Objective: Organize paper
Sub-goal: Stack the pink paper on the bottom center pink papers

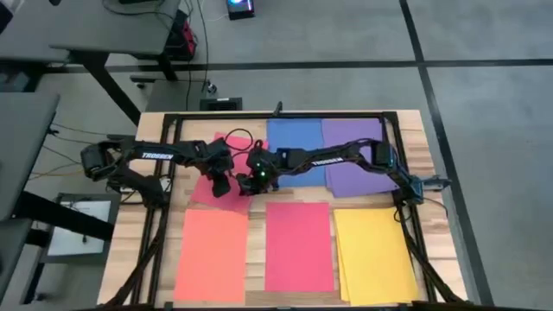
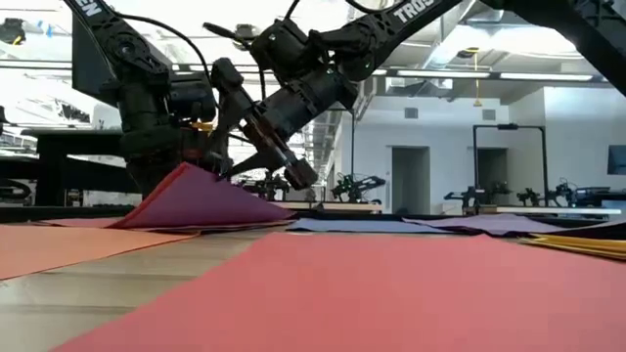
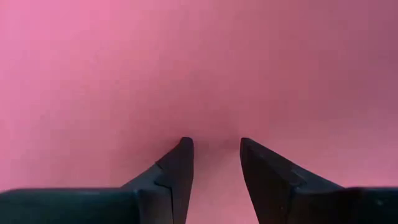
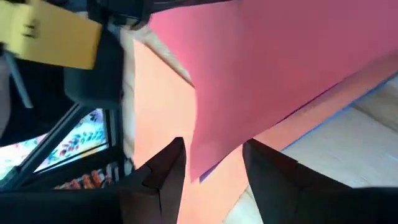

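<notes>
- Pink sheet point(image 1: 207, 183) far left on worktop point(image 1: 415, 138), one edge raised, tented in low view.
- Left gripper point(image 3: 214, 144) slightly open, pressed against pink surface.
- Right gripper point(image 4: 214, 144) parted around lifted pink edge, not clamped.
- Elsewhere flat: blue point(image 1: 294, 138), purple point(image 1: 359, 177) far; salmon-orange point(image 1: 212, 255), pink-red point(image 1: 298, 246), yellow point(image 1: 373, 255) near.

We see the left gripper point(image 3: 216, 146) with its two dark fingers point(image 3: 177, 168) parted, a narrow gap between the tips, held close against a pink-red paper sheet point(image 3: 199, 68) filling the whole view.
</notes>
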You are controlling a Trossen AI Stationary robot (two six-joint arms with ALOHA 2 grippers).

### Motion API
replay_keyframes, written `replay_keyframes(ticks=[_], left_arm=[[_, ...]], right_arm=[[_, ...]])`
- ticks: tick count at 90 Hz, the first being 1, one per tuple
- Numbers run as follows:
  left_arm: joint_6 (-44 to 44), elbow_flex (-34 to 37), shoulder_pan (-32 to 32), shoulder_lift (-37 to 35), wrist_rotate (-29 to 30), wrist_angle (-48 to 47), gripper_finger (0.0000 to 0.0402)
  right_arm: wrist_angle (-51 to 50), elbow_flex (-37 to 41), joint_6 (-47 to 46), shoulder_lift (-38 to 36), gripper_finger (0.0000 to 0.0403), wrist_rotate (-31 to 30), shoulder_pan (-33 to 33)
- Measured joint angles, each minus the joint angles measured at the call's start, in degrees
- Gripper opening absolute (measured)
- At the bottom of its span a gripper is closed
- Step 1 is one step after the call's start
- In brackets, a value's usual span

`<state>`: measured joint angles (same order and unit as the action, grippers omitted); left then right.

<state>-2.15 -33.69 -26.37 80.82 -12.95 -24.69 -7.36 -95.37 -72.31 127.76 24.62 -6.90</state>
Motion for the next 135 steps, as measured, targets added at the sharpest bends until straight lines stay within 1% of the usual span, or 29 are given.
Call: replay_keyframes(ticks=[9, 17, 26, 40, 46, 50, 57, 73, 93, 108, 118, 129, 135], left_arm=[[0.0, 0.0, 0.0, 0.0, 0.02, 0.0, 0.0118], [-0.02, 0.0, 0.0, 0.0, 0.0, 0.0, 0.0118], [-0.01, 0.0, 0.0, 0.0, 0.0, -0.02, 0.0118], [-0.25, 0.0, 0.0, 0.0, 0.0, 0.0, 0.0118], [-0.35, 0.0, 0.0, 0.0, 0.0, 0.04, 0.0118], [-0.37, 0.0, 0.0, 0.0, 0.0, 0.04, 0.0118], [-0.26, 0.0, 0.0, 0.0, 0.0, 0.04, 0.0118], [-0.2, 0.0, 0.0, 0.0, 0.0, 0.07, 0.0118], [0.0, 0.0, 0.0, 0.0, 0.0, 0.07, 0.0118], [0.01, 0.0, 0.0, 0.0, 0.02, 0.11, 0.0118], [0.02, 0.0, 0.0, 0.0, -0.02, 0.11, 0.0118], [0.02, -0.03, 0.0, -0.02, -0.01, 0.09, 0.0118], [0.04, -0.07, 0.02, -0.02, 0.07, 0.08, 0.0118]], right_arm=[[0.86, -0.02, -1.03, 0.0, 0.0152, -0.02, 0.02], [-0.17, -0.02, -0.44, 0.0, 0.0152, -1.27, 0.02], [-0.85, -0.02, -0.35, 0.0, 0.0152, -1.12, 0.02], [3.89, -0.02, -0.76, 0.0, 0.0152, 5.06, 0.0], [4.55, -0.04, -0.74, 0.0, 0.0152, 5.58, 0.19], [3.73, -0.04, -0.73, 0.0, 0.0152, 4.73, 0.38], [1.4, -0.04, -0.55, 0.0, 0.0152, 1.4, 0.57], [-2.17, -0.04, 2.05, 0.0, 0.0152, -3.41, 0.46], [-13.39, -0.02, 3.44, 0.02, 0.0152, -8.14, 1.82], [-12.87, -0.02, 2.01, 0.5, 0.0152, -14.2, 3.54], [-13.34, 0.04, 1.08, 1.73, 0.0152, -14.78, 3.62], [-11.28, -0.04, -0.82, 2.84, 0.0152, -14.08, 3.41], [-8.51, -0.13, -1.5, 3.84, 0.0152, -13.94, 3.34]])
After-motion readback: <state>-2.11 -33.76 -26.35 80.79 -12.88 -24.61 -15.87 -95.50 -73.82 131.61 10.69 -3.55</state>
